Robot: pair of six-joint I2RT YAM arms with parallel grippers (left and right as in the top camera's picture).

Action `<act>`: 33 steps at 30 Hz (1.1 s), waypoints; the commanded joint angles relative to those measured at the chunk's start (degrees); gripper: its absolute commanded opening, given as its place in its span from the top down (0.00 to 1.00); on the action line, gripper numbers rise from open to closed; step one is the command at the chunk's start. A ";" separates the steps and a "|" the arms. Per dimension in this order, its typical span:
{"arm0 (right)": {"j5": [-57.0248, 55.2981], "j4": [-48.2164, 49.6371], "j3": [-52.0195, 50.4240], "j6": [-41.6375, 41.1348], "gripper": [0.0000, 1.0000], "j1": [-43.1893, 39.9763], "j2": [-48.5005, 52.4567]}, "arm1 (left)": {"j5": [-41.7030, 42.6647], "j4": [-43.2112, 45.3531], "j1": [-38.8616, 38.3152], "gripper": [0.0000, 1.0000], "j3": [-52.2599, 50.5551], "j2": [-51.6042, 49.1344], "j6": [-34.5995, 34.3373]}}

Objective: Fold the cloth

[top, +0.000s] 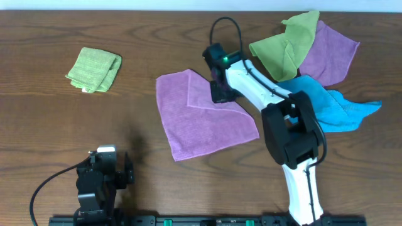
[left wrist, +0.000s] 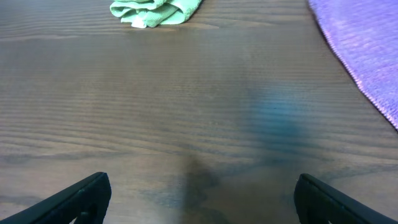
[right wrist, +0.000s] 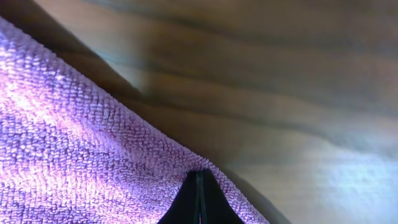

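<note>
Clamped tight on the turned-over edge of the square purple terry cloth [top: 201,129] with the right gripper [right wrist: 199,198], mid-table
Splayed wide apart at the left gripper [left wrist: 202,202] above brown wooden table [left wrist: 155,112]; small folded lime-green cloth [top: 94,69] far left, loose heap of green, purple and blue cloths [top: 314,56] far right

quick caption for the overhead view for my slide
Right jaws shut on the partly folded purple cloth; left arm idle near the table edge; folded green cloth lies far left.
</note>
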State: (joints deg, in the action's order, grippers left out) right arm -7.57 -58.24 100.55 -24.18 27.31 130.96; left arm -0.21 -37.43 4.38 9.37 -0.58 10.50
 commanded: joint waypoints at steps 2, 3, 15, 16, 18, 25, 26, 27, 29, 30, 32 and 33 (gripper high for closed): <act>0.70 -1.88 -2.34 -3.65 0.98 -0.13 1.29 | -0.20 -0.07 -0.28 0.05 -0.46 0.35 -0.44; 0.70 -2.05 -2.29 -3.65 0.98 0.02 0.15 | -0.20 -0.07 -0.28 0.05 -0.46 0.35 -0.44; 0.52 -7.06 -2.29 0.92 0.64 0.44 -24.96 | -0.20 -0.07 -0.28 0.04 -0.46 0.35 -0.44; 0.48 -7.34 -2.32 2.12 0.63 0.59 -26.80 | -0.20 -0.07 -0.28 0.05 -0.46 0.35 -0.44; 0.50 -6.95 -2.32 5.22 0.58 1.31 -30.49 | -0.20 -0.07 -0.28 0.05 -0.46 0.35 -0.44; 0.79 -2.60 -3.56 16.85 0.69 7.15 -31.08 | -0.20 -0.07 -0.28 0.05 -0.46 0.35 -0.44; 1.01 -1.46 -3.93 18.29 0.70 8.13 -30.34 | -0.20 -0.07 -0.28 0.05 -0.46 0.35 -0.44; 1.01 -0.02 -4.42 19.93 0.69 9.27 -29.11 | -0.20 -0.07 -0.28 0.05 -0.46 0.35 -0.44; 0.87 2.45 -4.79 22.77 0.64 11.28 -26.23 | -0.20 -0.07 -0.28 0.05 -0.46 0.35 -0.44; 0.85 3.76 -4.79 23.61 0.61 12.02 -24.61 | -0.20 -0.07 -0.28 0.05 -0.46 0.35 -0.44; -0.35 6.05 -4.79 24.33 0.60 12.92 -21.27 | -0.20 -0.07 -0.28 0.05 -0.46 0.35 -0.44; -1.16 7.30 -4.79 24.63 0.60 13.14 -19.15 | -0.20 -0.07 -0.28 0.05 -0.46 0.35 -0.44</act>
State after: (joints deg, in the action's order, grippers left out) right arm -7.01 -52.01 96.79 -3.79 39.64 107.68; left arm -0.21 -37.41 4.38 9.37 -0.58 10.50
